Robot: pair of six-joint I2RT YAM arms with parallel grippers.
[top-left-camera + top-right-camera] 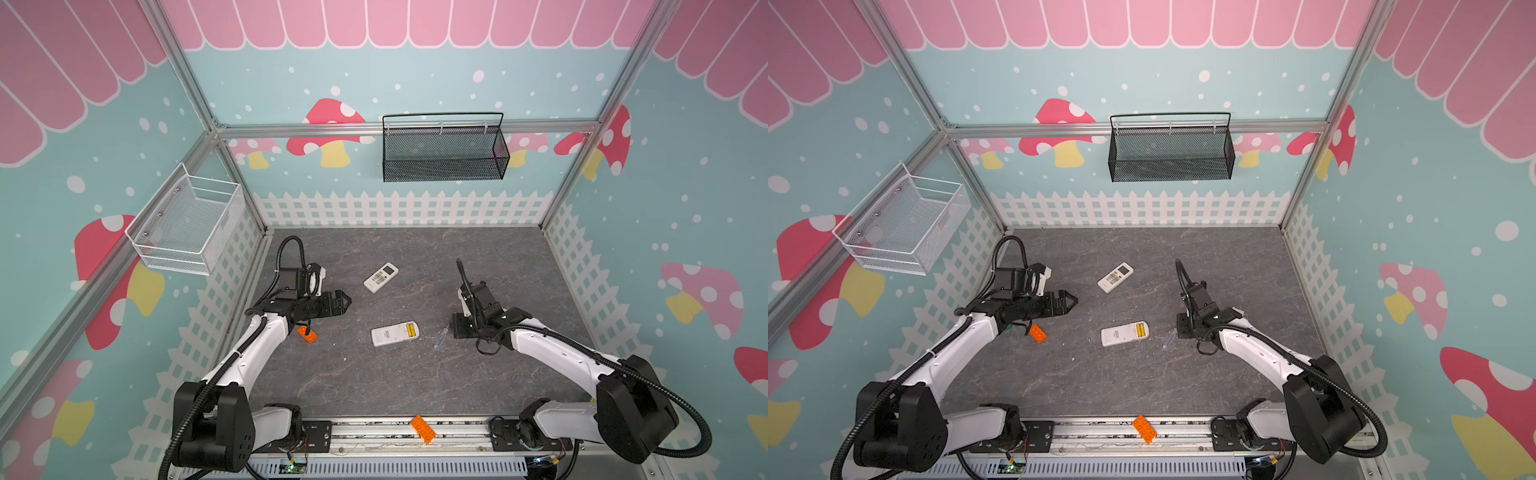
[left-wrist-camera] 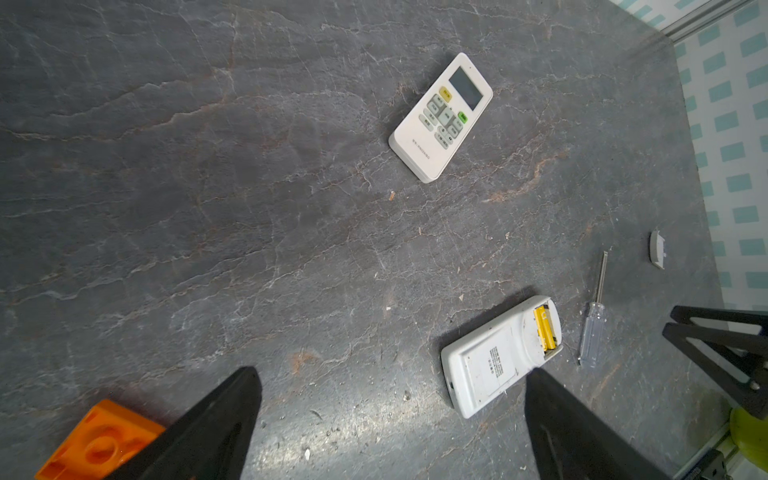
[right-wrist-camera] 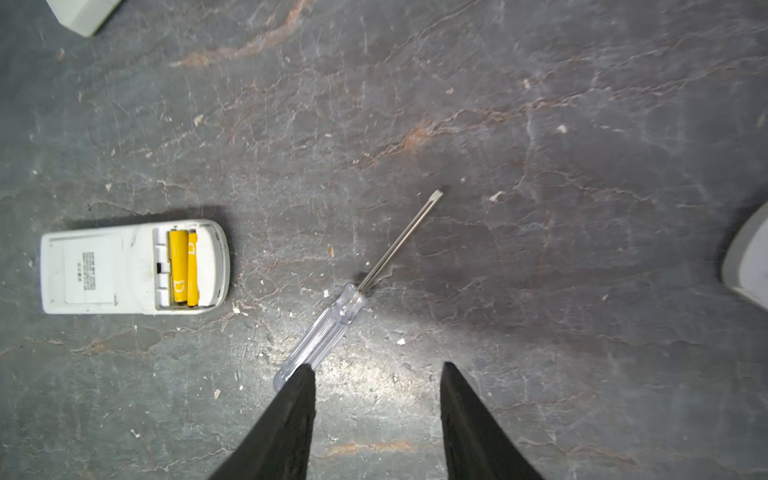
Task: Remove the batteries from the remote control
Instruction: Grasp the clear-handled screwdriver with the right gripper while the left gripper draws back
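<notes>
Your left gripper [image 1: 348,302] hangs at the left of the table [image 1: 415,386] with its jaws spread wide and nothing between them; an orange brick [image 1: 306,335] lies just below its arm, clear of the work. Toward the middle there are two remotes: the far remote [image 1: 380,277] lies buttons up, so you cannot tell what it holds; the near remote [image 1: 390,334] lies face down with its compartment uncovered at its right end. The yellow batteries [image 3: 183,266] sit there side by side, touching, recessed between the compartment walls; no black ones show in any view.

Expect them to be light, stiff and smooth, probably sprung in at the ends and likely to roll once free; I judge a jaw pinch across the pair will find little room, so lever one end up first, then take each across its middle while the other arm steadies the light remote.

The screwdriver [image 3: 328,332] lies flat just right of the near remote. Your right gripper [image 3: 376,368] hovers at its handle end, jaws parted and empty, one fingertip over the handle's butt. The cover [image 2: 656,249] lies further right.
</notes>
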